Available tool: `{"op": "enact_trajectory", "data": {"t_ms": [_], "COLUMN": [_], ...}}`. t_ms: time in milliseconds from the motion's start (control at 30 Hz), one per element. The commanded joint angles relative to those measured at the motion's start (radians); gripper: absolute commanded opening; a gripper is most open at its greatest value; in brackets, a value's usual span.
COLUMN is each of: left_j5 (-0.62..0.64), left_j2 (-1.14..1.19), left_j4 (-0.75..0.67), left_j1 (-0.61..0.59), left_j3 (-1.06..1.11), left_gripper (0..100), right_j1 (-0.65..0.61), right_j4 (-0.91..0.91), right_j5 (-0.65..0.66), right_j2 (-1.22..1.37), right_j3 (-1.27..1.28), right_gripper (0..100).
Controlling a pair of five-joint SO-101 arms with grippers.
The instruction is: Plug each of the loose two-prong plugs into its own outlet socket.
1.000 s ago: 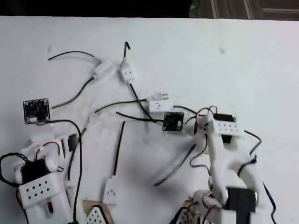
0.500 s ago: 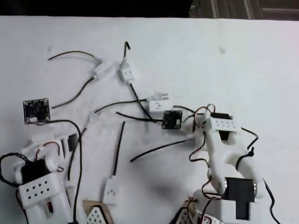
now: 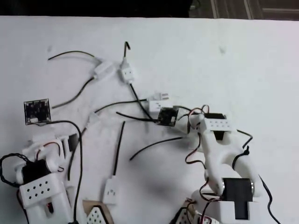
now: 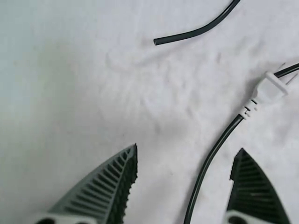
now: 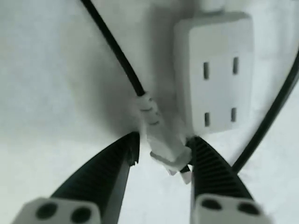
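My right gripper (image 5: 163, 145) is shut on a white two-prong plug (image 5: 161, 140) with a black cord (image 3: 154, 145), right beside a white outlet block (image 5: 216, 70) with two empty pairs of slots. In the high view that outlet block (image 3: 155, 105) lies at the table's middle, just beyond the right arm (image 3: 217, 140). My left gripper (image 4: 187, 149) stands open low over the cloth at the near left (image 3: 67, 139). Ahead of it lies a small white plug (image 4: 271, 88) on a black cord, also seen from above (image 3: 92, 118).
A white outlet on a cord (image 3: 112, 190) lies near the front edge. Another outlet (image 3: 127, 73) and a joined white block (image 3: 103, 69) lie further back among loose black cords. A cut cord end (image 4: 156, 41) lies ahead of my left gripper. The back right part of the table is bare white cloth.
The right arm has moved left and away toward the middle outlet block, carrying the plug. Its trailing black cord swung left across the table. The left arm has kept still.
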Motion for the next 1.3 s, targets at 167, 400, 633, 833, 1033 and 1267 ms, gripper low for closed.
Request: {"op": "enact_trajectory", "data": {"t_ms": [167,400,633,833,1033,1267], "left_j5": [0.000,0.000,0.000,0.000,0.000,0.008], "left_j2": [-0.013,-0.013,-0.013,-0.013,-0.013,-0.015], "left_j4": [-0.018,-0.018,-0.018,-0.018,-0.018,-0.017], "left_j1": [0.013,0.013,0.013,0.013,0.013,0.082], "left_j3": [-0.006,-0.006,-0.006,-0.006,-0.006,-0.034], "left_gripper": [31,31,31,31,31,31], "right_j1": [-0.031,-0.038,-0.044,-0.054,-0.064,-0.213], "right_j4": [-0.005,-0.005,0.094,0.208,0.329,0.447], "right_j5": [-0.008,-0.003,-0.003,-0.006,-0.018,-0.473], "right_j2": [-0.012,-0.002,-0.019,-0.105,-0.208,-0.476], "right_j3": [-0.066,-0.069,-0.075,-0.075,-0.075,-0.074], "right_gripper": [17.2,1.8,1.9,1.9,1.9,1.9]}}
